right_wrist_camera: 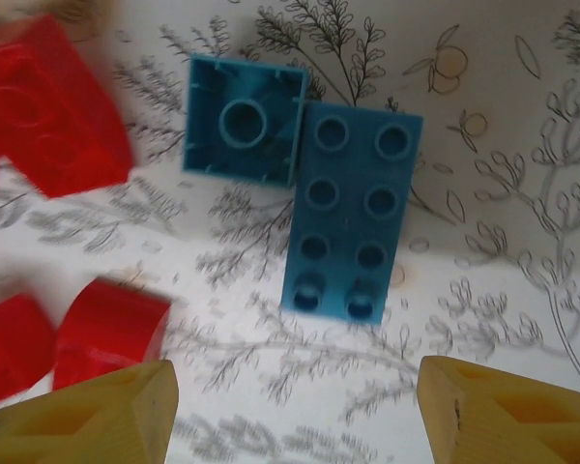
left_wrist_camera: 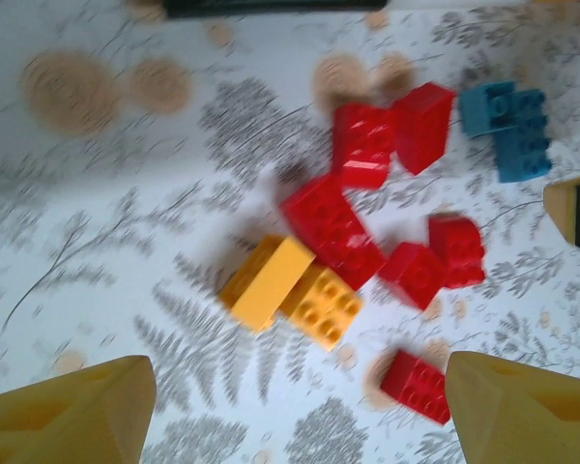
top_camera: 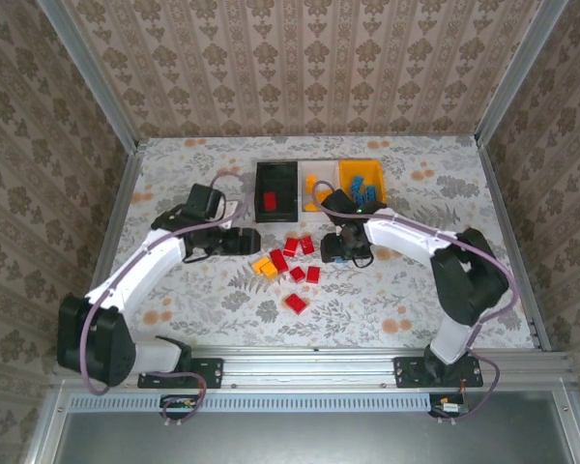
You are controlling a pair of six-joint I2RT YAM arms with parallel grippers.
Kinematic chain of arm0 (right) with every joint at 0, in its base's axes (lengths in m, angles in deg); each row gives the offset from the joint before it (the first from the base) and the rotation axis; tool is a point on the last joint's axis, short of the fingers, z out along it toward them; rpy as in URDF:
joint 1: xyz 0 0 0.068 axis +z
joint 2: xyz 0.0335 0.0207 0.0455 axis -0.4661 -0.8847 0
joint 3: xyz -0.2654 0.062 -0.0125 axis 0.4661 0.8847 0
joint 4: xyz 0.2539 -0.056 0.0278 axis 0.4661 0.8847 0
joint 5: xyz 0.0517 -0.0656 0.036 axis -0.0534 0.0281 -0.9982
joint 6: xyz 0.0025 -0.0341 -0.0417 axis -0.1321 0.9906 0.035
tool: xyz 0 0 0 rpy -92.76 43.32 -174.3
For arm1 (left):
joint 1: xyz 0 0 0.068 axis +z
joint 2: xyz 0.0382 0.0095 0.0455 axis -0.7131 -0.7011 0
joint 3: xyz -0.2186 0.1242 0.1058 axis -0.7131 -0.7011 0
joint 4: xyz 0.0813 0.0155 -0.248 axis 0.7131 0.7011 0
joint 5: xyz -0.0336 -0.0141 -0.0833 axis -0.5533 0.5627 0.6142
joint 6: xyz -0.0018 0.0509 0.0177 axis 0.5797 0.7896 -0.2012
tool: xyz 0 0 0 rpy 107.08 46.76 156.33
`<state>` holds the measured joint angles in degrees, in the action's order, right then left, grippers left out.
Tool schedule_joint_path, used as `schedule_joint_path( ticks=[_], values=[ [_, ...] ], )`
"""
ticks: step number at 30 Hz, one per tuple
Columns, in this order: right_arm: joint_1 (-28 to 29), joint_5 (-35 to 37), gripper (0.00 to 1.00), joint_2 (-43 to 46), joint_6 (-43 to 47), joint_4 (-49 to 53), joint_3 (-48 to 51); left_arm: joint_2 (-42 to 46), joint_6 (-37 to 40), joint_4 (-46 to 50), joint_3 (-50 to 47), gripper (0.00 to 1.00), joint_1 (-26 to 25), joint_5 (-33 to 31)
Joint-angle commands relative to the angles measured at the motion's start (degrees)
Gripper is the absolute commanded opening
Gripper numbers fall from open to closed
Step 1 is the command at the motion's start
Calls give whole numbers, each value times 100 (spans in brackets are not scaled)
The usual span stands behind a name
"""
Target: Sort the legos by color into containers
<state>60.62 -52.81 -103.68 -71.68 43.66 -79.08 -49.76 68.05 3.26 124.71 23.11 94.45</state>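
Overhead, a floral-patterned table (top_camera: 174, 193) carries three bins in a row at 12 o'clock. The black bin (top_camera: 261, 184) holds one red brick (top_camera: 270, 201). The white bin (top_camera: 321, 164) holds a yellow piece (top_camera: 310, 184). The orange-yellow bin (top_camera: 378, 172) holds some blue pieces (top_camera: 360, 186).

At the table's centre lies a loose scatter of red bricks (top_camera: 295, 256), with two yellow bricks (top_camera: 264, 266) at its 8 o'clock edge.

The left gripper (top_camera: 240, 242) hangs at 9 o'clock of the scatter, its fingers spread wide and holding nothing.

The right gripper (top_camera: 346, 246) hangs at 3 o'clock of the scatter, its fingers apart and empty. It is above two blue bricks (right_wrist_camera: 353, 213) that lie touching on the table, the square one underside up and the long one studs up.
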Motion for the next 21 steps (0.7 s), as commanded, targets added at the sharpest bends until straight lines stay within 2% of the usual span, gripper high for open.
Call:
schedule_joint_path(
  ticks=[1,12,21],
  values=[
    [-6,338,67,-384,247,195,-370,507,-90,-151,-265,81,164,106],
    [-108,662,59,-1161,215,309,-797,675,-84,-159,-455,82,297,218],
    [-252,588,39,-919,138,-36,-307,755,-289,-379,-704,83,305,249]
  ],
)
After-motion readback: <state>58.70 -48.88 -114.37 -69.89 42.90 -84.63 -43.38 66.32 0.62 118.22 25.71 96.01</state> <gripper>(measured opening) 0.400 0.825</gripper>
